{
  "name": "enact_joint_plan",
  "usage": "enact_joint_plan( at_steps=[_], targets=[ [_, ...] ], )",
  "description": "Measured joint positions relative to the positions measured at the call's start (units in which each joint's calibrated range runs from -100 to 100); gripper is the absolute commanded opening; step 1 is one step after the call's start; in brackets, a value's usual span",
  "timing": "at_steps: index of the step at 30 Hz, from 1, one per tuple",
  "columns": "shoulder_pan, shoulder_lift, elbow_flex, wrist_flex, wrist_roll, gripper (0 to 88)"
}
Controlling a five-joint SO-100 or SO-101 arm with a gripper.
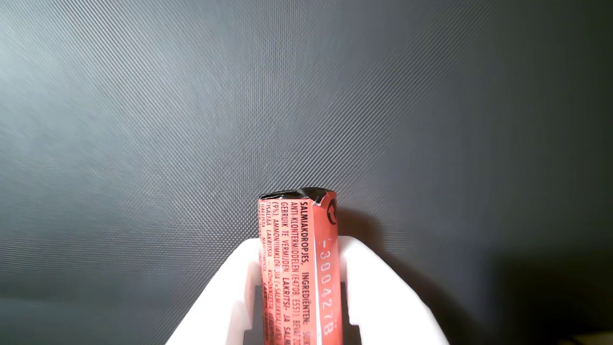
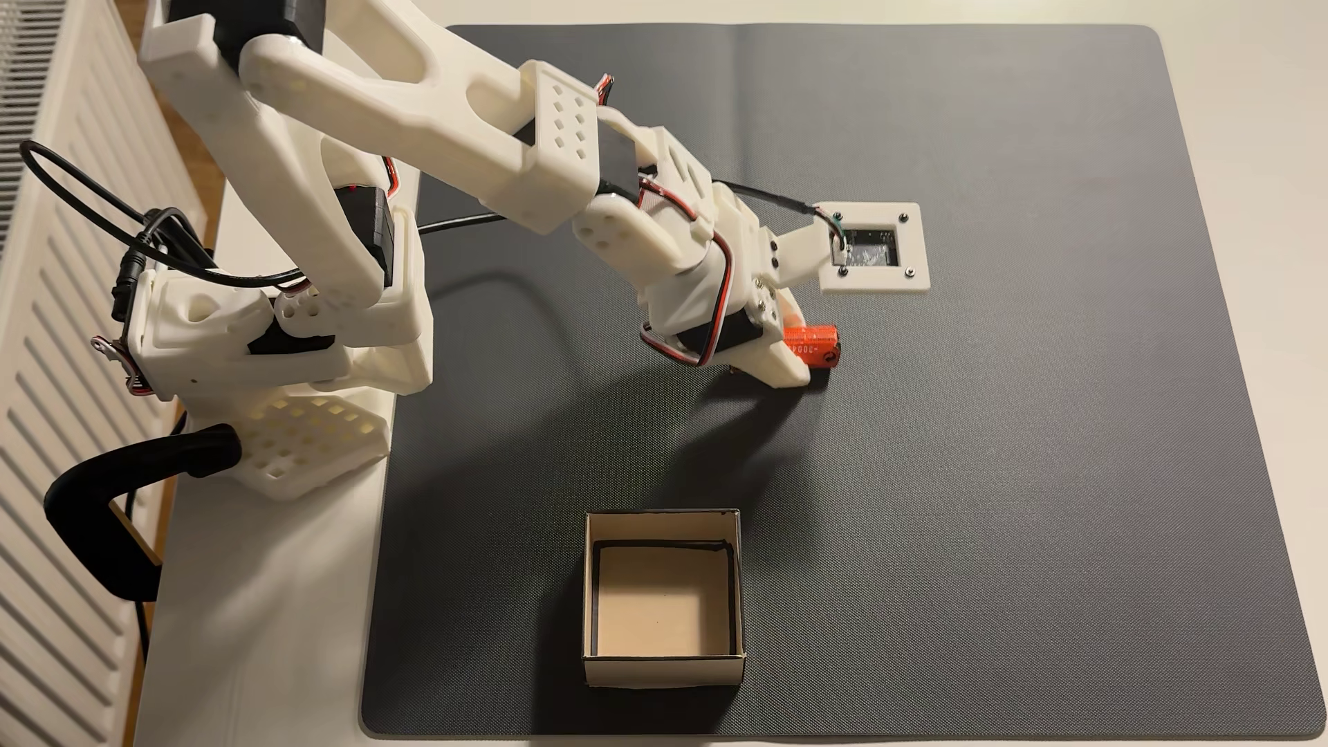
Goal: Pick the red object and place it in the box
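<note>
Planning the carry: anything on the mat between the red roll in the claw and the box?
Nothing visible. In the fixed view the claw has the red object between its fingers, and the stretch of dark mat from there down to the open, empty box holds only the arm's shadow.

One white robot arm with one tool, one red cylinder, one open cardboard box, one dark mat, one tabletop, one radiator.
</note>
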Motion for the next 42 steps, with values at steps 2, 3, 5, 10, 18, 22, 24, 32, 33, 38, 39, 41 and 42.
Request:
enact_joint_plan(
  at_steps=[2,3,5,10,18,22,24,32,33,38,39,41,42],
  targets=[
    [0.45,-2.67,-2.28,4.52,0.0,0.8],
    [0.59,-4.14,-3.47,6.96,0.0,0.8],
    [0.82,-7.93,-5.66,11.91,0.0,0.8],
    [2.23,-19.06,-9.95,22.61,0.0,0.7],
    [11.73,-34.24,-10.4,35.3,3.83,0.6],
    [16.93,-37.43,-8.94,37.39,4.64,0.6],
    [19.82,-38.38,-7.12,37.48,4.75,0.6],
    [27.32,-40.19,0.91,37.48,4.53,0.6],
    [27.47,-40.19,1.82,37.13,4.96,0.6],
    [29.77,-40.19,7.12,32.26,4.8,0.6],
    [29.84,-40.19,7.76,31.3,4.7,0.6],
    [30.22,-40.19,9.03,29.48,4.86,0.6],
    [30.66,-40.19,9.49,28.7,4.86,0.7]
  ],
)
